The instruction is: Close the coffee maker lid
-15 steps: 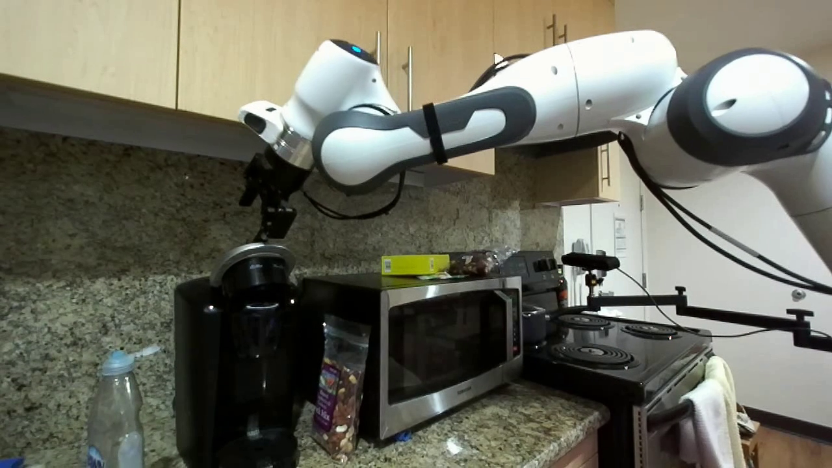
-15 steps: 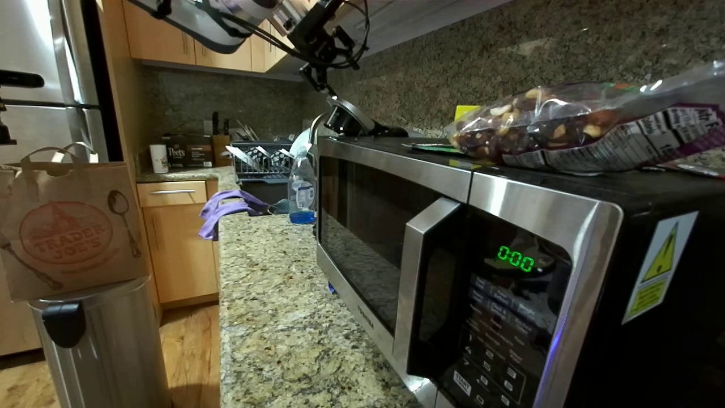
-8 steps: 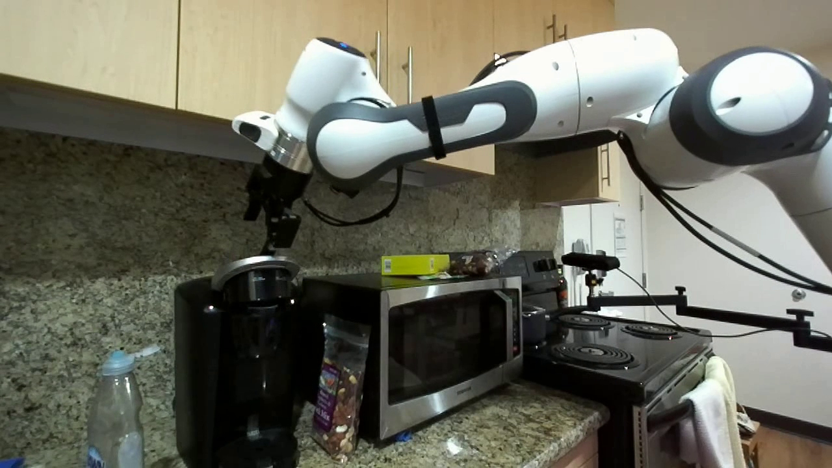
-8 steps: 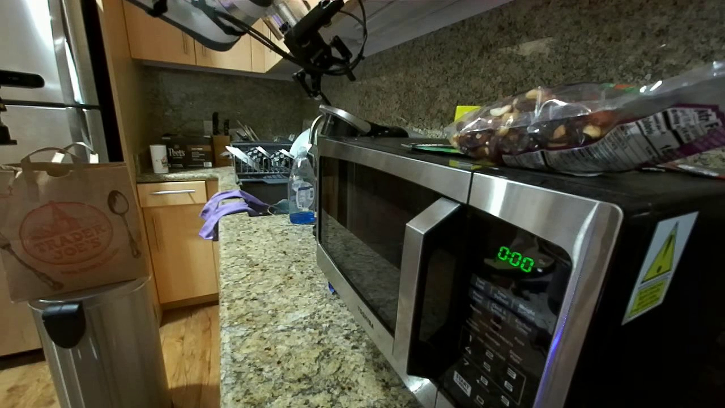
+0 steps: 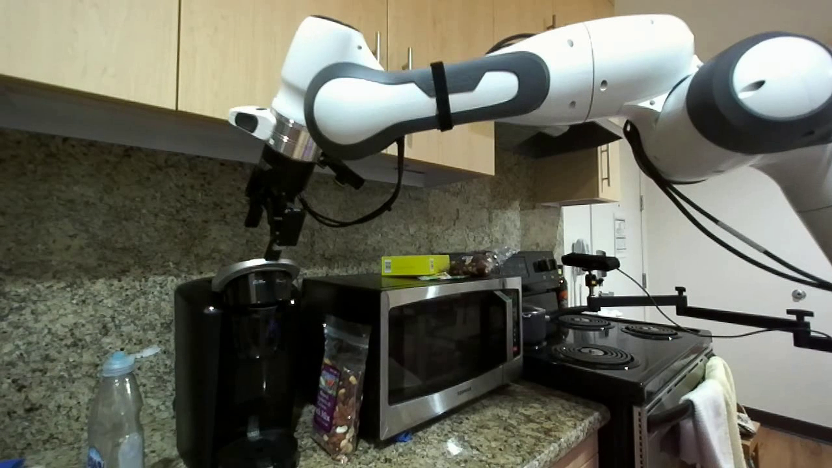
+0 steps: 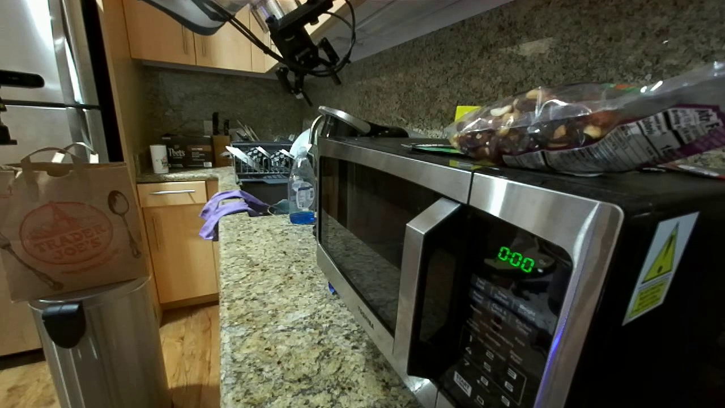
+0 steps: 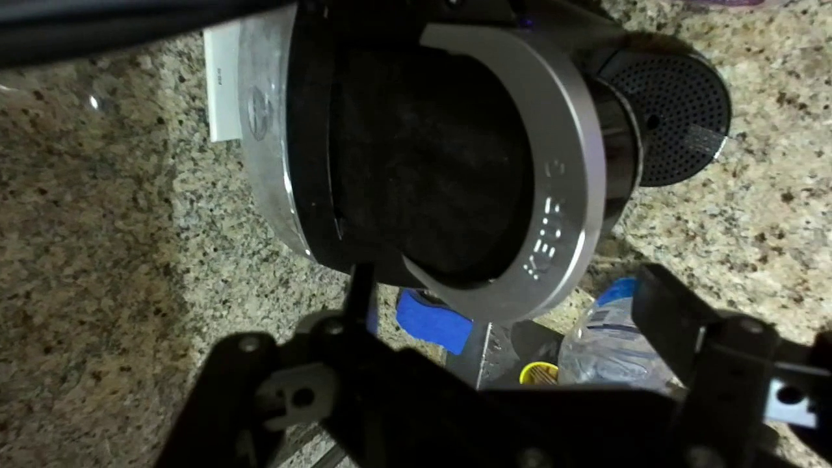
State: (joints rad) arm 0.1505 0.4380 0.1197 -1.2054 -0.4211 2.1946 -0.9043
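Note:
The glossy black coffee maker (image 5: 195, 364) stands beside the microwave. Its black lid (image 5: 257, 286) with a silver rim lies low and nearly level on its top. The lid (image 6: 346, 122) also shows behind the microwave in an exterior view, where most of the machine is hidden. In the wrist view the coffee maker (image 7: 312, 130) is seen from above, with the silver lid rim (image 7: 565, 195) marked KEURIG. My gripper (image 7: 507, 279) is open and empty, its fingers wide apart. The gripper (image 5: 272, 253) is just above the lid. In an exterior view the gripper (image 6: 300, 96) appears slightly apart from it.
The steel microwave (image 5: 448, 344) stands close to the coffee maker, with a yellow box (image 5: 416, 264) and a nut bag (image 6: 566, 130) on top. Another nut bag (image 5: 338, 396) leans on its side. A bottle (image 5: 117, 416) stands near. Wooden cabinets (image 5: 279, 58) hang above.
The lid has swung down from a tilted position to nearly level, then stays put. My gripper followed it down and has since moved slightly off it. The arm's forearm has risen.

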